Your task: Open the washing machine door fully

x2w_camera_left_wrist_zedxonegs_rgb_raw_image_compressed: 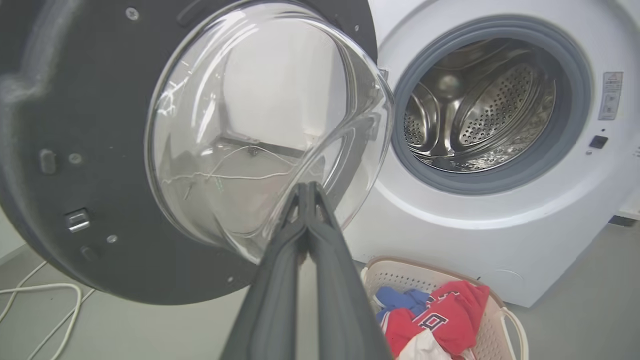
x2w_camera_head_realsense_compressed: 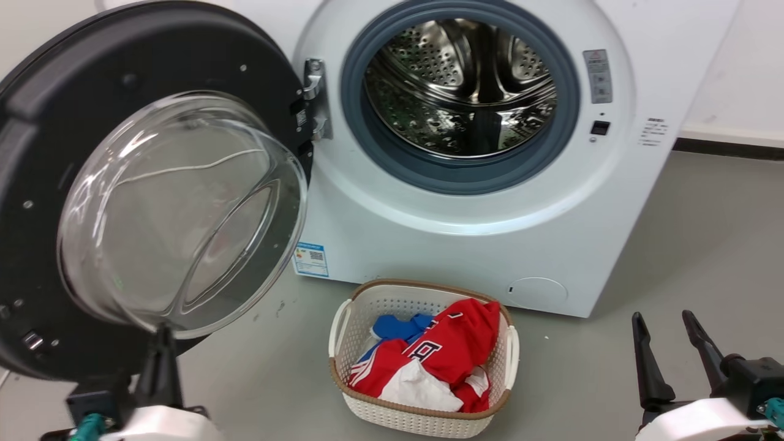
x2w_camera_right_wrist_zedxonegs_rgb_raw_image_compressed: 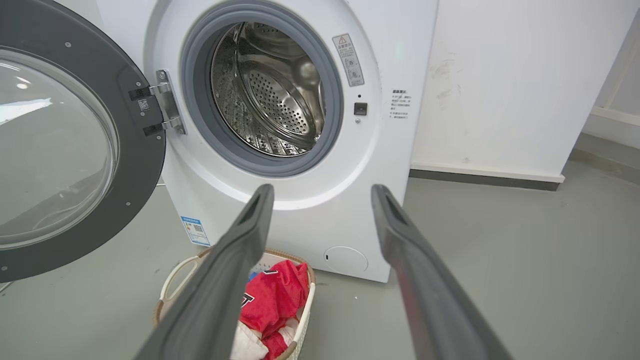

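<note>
Lit brightly and evenly, no hard shadows. White glare streaks on the bulging clear glass of the large round glossy black washing machine door; small glints in the perforated steel drum right of the door. Pale shadow on the grey floor far right of it. Softly blurred in front of the door: dark left fingers. Bowed outlines toward wrist-view edges.

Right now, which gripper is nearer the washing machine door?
Left. The left gripper, shut, sits just under the glass bowl of the washing machine door, tips at the bowl's lower rim. The right gripper, open, is far off to the right, beyond the laundry basket.
</note>
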Motion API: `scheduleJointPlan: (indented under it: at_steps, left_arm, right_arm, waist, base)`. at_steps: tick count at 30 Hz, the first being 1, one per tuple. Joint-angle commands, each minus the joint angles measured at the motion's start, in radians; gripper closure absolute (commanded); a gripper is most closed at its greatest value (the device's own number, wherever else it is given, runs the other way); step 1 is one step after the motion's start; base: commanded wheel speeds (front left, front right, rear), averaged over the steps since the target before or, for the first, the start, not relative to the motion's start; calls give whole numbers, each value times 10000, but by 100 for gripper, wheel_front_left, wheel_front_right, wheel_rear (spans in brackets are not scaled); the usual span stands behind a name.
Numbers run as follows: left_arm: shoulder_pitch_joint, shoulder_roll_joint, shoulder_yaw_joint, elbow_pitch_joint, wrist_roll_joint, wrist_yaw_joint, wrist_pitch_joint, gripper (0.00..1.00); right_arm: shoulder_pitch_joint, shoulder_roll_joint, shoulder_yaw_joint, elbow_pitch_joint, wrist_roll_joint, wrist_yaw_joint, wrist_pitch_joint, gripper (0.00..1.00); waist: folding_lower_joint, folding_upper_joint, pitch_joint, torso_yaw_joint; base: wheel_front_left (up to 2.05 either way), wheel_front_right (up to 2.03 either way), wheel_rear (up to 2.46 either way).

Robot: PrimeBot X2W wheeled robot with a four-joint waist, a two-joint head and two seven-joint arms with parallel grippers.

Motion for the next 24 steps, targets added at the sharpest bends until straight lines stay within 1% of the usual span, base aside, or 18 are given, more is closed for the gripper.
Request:
scheduleJointPlan:
  at_steps: [1, 2, 3, 4, 5, 6, 7, 12, 19, 24]
  left_arm:
    - [83, -42, -118, -104, 85, 15, 54, 100]
    - [81, -92, -256, -203, 138, -15, 85, 100]
    - [59, -173, -379, -270, 130, -49, 154, 86]
    - [-14, -198, -487, -291, 140, -83, 198, 67]
    - [-102, -227, -575, -284, 155, -125, 221, 50]
    - [-179, -246, -648, -247, 184, -165, 240, 15]
    - [-260, -281, -743, -205, 206, -186, 268, 0]
    - [-593, -321, -1021, 102, 293, -338, 397, 0]
    - [-857, -148, -1208, 396, 461, -331, 610, 0]
    - [-940, -34, -1212, 478, 518, -300, 647, 0]
  right_arm:
    - [43, 6, 31, 33, 16, -3, -69, 0]
    - [13, 8, 44, 76, 13, -3, -77, 0]
    - [-39, 9, 62, 111, 11, -3, -74, 0]
    - [-134, 6, 72, 160, -4, -3, -55, 0]
    - [-188, 8, 95, 211, -15, -3, -42, 0]
    - [-189, 9, 146, 244, -38, -1, -45, 0]
    - [-214, 10, 160, 278, -34, -3, -41, 0]
    - [-338, -133, 248, 414, -43, -3, -27, 0]
    - [-340, -251, 529, 410, -78, -3, 49, 0]
    - [-453, -359, 634, 452, -10, -3, 39, 0]
  waist:
    - [0, -1, -40, -196]
    - [0, -1, -51, -309]
    - [0, -1, -51, -421]
    - [0, -1, -46, -523]
    - [0, -1, -53, -635]
    - [0, -1, -64, -753]
    - [0, -1, -70, -872]
    - [0, -1, -138, -1453]
    - [0, -1, -147, -2200]
    - [0, -1, -91, -2443]
  base:
    - [0, 0, 0]
    - [0, 0, 0]
    - [0, 0, 0]
    - [0, 0, 0]
    - [0, 0, 0]
    - [0, 0, 0]
    - [0, 0, 0]
    - [0, 0, 0]
    - [0, 0, 0]
    - [0, 0, 0]
